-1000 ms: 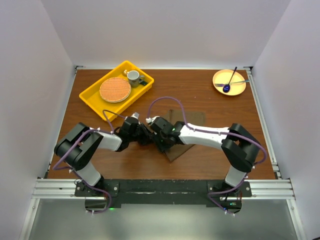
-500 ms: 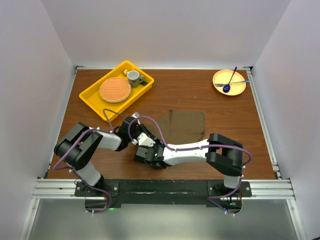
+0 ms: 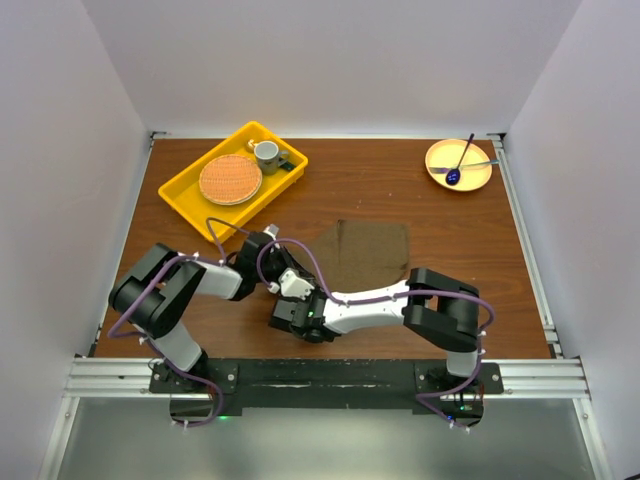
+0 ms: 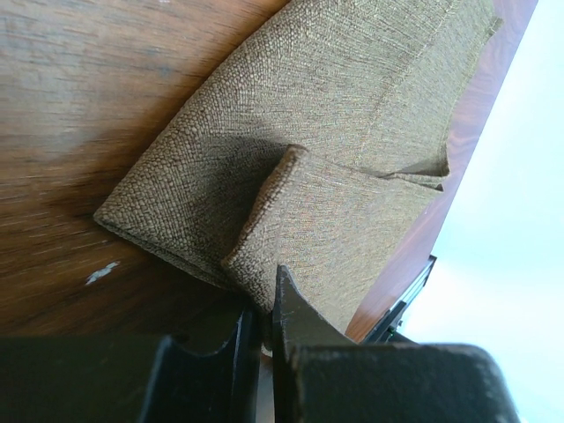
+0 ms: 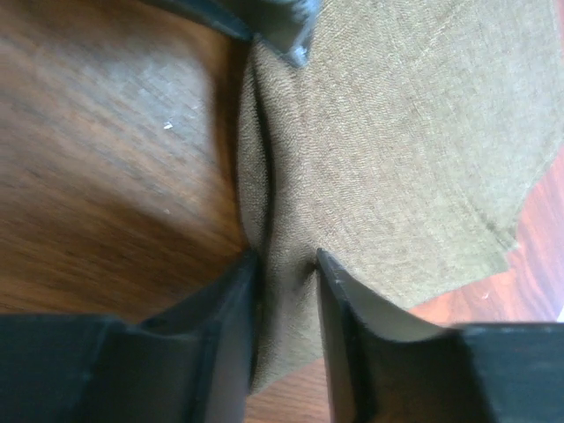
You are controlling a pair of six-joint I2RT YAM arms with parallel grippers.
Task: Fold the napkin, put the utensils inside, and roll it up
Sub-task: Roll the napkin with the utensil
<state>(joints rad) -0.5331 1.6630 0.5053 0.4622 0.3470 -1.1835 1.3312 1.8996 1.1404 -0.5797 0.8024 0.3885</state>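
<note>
The olive-brown napkin (image 3: 372, 255) lies in the middle of the counter (image 3: 460, 240). Seen from above, its near-left corner is hidden under both crowded hands. Close up, the left hand (image 4: 263, 304), nearly closed, pinches a folded-over flap. The right hand (image 5: 286, 264), fingers partway apart, is closing around a puckered ridge of cloth. A second ago the right arm lay across the napkin; now it sits low along the near edge. The weave is coarse, the wood glossy reddish-brown.
</note>
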